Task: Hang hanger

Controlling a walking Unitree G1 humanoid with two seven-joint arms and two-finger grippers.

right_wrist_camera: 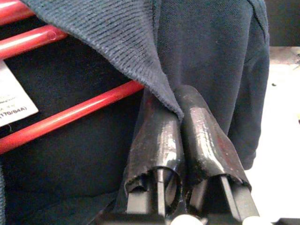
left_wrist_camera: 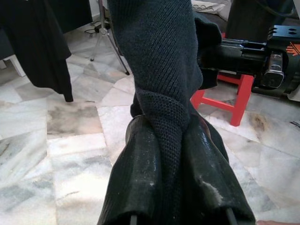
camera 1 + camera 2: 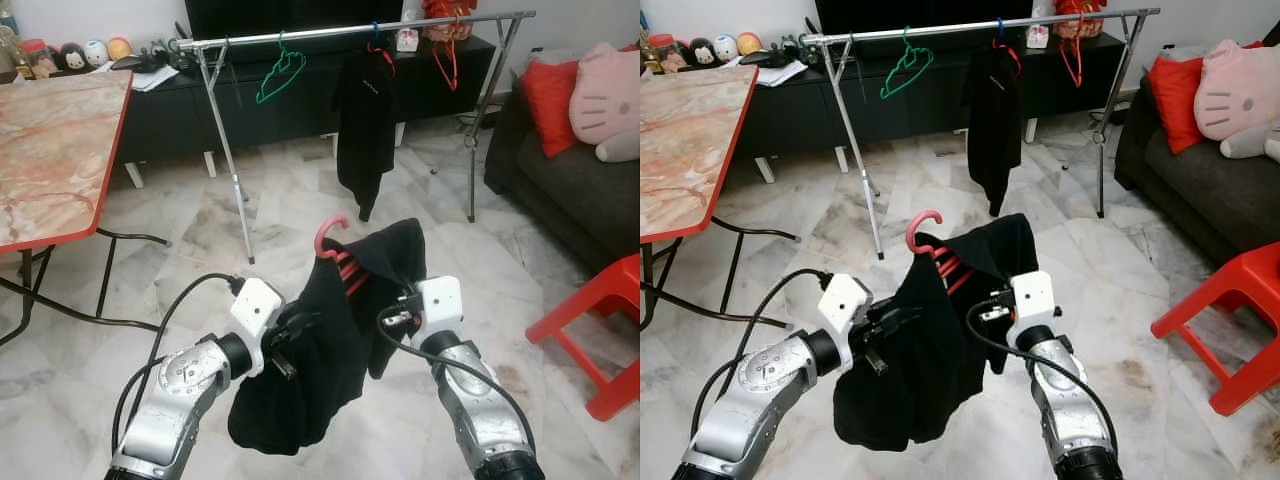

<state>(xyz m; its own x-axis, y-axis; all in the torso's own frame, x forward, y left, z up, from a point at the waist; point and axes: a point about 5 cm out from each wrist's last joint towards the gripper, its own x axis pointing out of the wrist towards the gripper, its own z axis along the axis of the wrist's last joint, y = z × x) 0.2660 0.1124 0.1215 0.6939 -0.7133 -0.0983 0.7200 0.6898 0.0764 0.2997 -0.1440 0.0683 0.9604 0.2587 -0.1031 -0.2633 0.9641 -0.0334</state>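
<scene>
We hold the red hanger, already dressed in a black garment, between left gripper and right gripper, both clamped on knit fabric, well short of the rail; hanging remains.

I see pale marble floor, a red-edged marble table upper left, a dark sofa and red stool at right.
</scene>
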